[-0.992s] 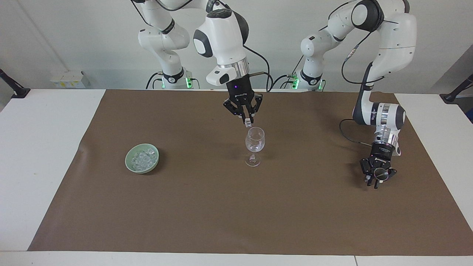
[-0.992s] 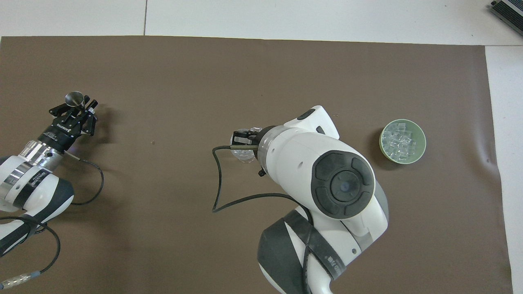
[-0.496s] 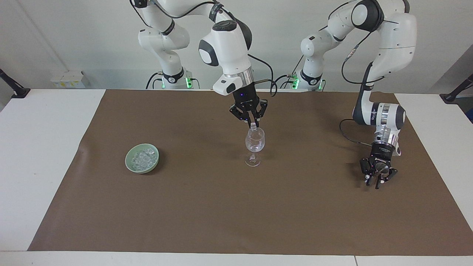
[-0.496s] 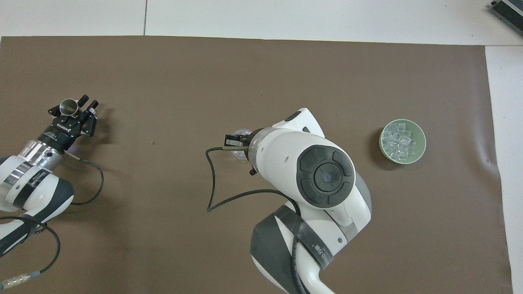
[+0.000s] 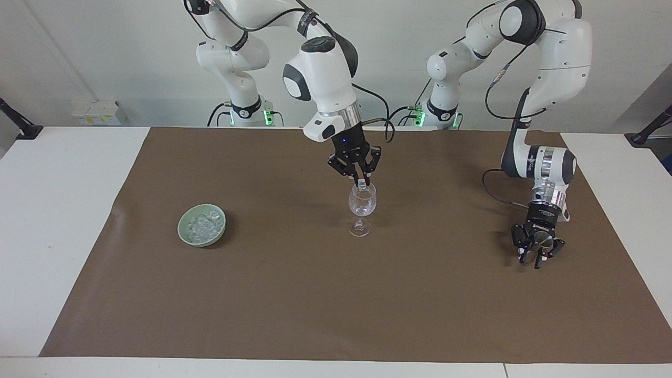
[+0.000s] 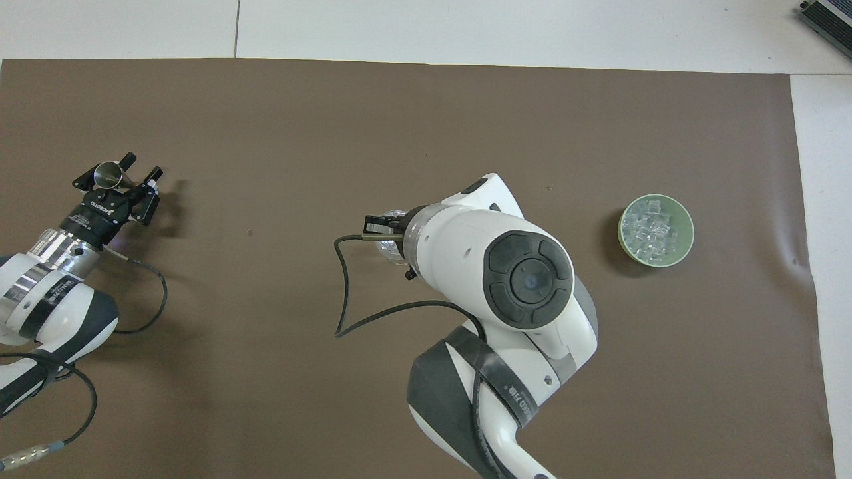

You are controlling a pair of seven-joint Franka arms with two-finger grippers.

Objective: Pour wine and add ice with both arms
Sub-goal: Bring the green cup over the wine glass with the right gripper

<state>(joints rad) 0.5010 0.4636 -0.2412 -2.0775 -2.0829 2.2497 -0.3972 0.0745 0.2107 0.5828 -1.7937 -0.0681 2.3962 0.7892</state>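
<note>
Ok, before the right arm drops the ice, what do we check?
1. Ice cube gripped by right gripper: ok.
2. Cube over the wine glass mouth: ok, at the rim.
3. Glass upright: ok.
4. Left gripper away from the glass: ok, over the mat at its own end.
5. Metal cup secure at left gripper: cannot tell.
6. More ice in green bowl: ok.

Brown paper mat point(image 5: 336, 304) — plain, unpatterned — on a white table point(image 5: 58, 210). Pale green bowl point(image 5: 185, 234) of clear, whitish-glinting ice point(image 5: 205, 224). Colourless stemmed wine glass point(image 5: 362, 207). Small silver metal cup point(image 6: 108, 174). Arms white with dark grey joint caps, silver wrist rings, black cables; the left gripper point(image 5: 536, 251) and the right gripper point(image 5: 359, 178) both black.
</note>
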